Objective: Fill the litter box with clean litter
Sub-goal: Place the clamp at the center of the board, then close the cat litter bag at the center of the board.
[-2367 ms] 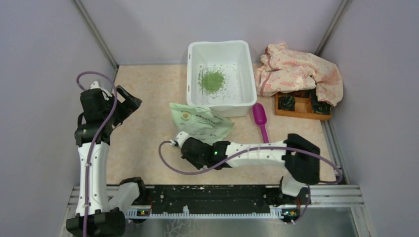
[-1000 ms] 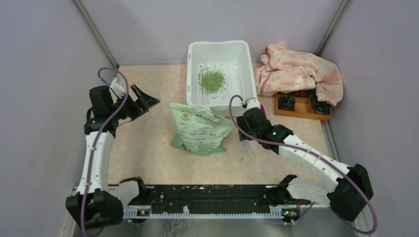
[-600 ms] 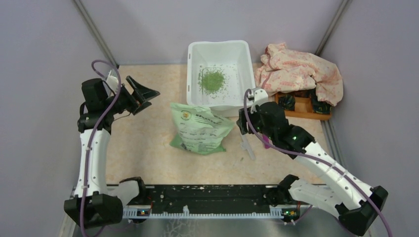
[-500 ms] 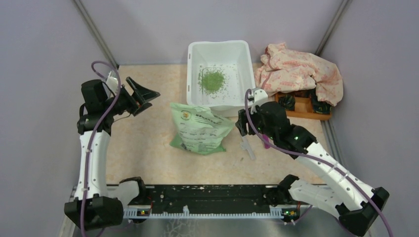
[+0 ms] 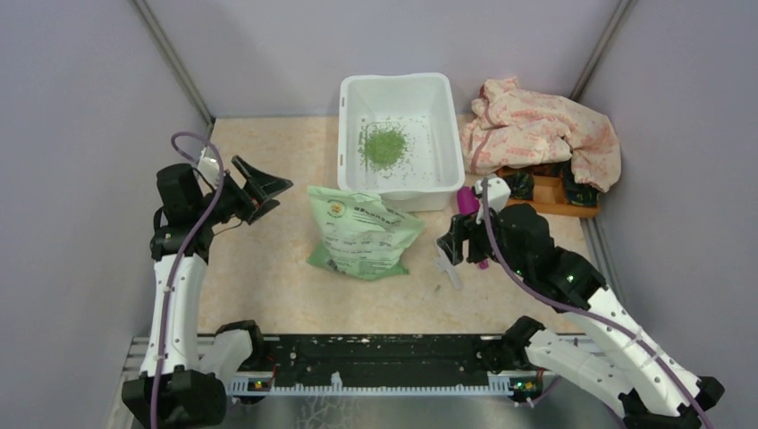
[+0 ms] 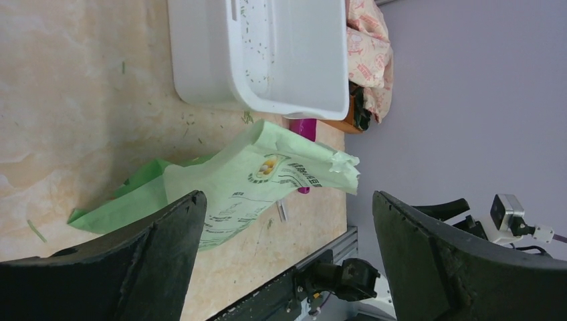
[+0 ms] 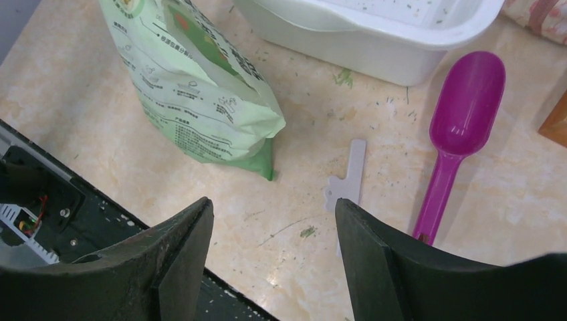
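Litter box, rounded white plastic, holds granular clean litter.

A green-and-white printed bag sits on the beige marbled tabletop near the centre of the overhead view, its torn, crumpled top toward the upper part of the frame. Just right of it lies a small flat white plastic piece. Near that piece, not touching it, is a magenta scoop, bowl up-frame and handle running down. At the upper right, a crumpled pink-patterned cloth drapes over the back of a wooden tray with dark items in its compartments.
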{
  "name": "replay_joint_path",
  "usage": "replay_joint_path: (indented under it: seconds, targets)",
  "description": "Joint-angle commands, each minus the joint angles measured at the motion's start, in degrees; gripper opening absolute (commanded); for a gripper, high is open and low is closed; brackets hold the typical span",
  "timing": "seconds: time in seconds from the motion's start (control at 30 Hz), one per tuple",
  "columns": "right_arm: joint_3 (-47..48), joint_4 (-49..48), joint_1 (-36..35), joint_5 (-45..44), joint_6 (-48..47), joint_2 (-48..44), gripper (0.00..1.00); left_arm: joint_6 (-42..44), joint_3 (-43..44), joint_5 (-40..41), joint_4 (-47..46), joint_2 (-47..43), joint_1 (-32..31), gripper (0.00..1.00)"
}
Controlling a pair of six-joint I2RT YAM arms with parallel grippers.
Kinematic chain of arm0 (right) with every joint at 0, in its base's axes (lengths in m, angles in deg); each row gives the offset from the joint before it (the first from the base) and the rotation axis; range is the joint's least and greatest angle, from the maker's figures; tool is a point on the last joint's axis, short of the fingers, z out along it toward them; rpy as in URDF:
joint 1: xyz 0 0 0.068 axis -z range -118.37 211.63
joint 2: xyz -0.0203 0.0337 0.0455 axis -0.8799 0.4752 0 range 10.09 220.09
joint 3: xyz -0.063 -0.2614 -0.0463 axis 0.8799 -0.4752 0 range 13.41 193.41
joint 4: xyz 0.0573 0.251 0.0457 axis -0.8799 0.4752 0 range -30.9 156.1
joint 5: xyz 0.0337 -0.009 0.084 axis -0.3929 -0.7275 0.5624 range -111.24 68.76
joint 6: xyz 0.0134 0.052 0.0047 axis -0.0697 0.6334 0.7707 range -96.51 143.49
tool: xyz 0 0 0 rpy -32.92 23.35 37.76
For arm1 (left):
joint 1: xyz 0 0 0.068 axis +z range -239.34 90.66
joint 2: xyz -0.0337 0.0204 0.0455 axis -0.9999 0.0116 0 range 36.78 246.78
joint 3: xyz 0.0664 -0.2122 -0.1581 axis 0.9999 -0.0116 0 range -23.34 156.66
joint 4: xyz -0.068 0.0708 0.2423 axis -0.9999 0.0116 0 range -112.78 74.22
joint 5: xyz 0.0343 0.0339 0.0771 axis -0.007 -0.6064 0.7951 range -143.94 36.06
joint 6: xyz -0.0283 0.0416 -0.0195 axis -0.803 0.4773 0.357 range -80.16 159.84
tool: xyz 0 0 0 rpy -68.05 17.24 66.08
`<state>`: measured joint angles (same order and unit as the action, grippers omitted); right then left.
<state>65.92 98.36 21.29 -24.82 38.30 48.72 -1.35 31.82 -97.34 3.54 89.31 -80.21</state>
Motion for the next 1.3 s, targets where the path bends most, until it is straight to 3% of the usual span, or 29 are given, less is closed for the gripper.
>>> replay_joint_path:
  seconds: [0.0, 0.3, 0.47, 0.7, 0.83, 0.97, 1.27]
  targets:
    - [2.9, 1.8, 0.4, -0.9, 6.1, 4.2, 0.67, -1.2, -1.6, 0.8, -5.4, 3.2, -0.6, 0.99]
    - [9.6, -1.0, 0.4, 3.2, 10.7, 12.8, 0.67, 1.3, -2.0, 2.1, -4.5, 5.6, -2.0, 0.99]
    - [6.0, -5.6, 0.4, 7.1, 11.8, 10.6, 0.67, 3.5, 0.1, 5.9, -4.8, 6.7, -4.5, 0.99]
    - [3.1, -2.4, 0.4, 12.5, 9.0, 6.5, 0.67, 5.1, 6.6, 7.4, -0.3, 10.6, -11.1, 0.99]
    - [1.5, -1.9, 0.4, 15.8, 8.9, 5.2, 0.67, 3.8, 3.8, 11.0, -1.9, 9.8, -16.5, 0.99]
    - [-1.3, -4.1, -0.7, 12.8, 8.8, 2.6, 0.66, 3.8, 1.6, 10.4, -3.4, 8.6, -20.2, 0.99]
    - [-4.0, -8.7, -0.7, 13.2, 0.2, -3.9, 0.66, 13.7, 10.4, 15.0, 7.1, 4.7, -20.6, 0.99]
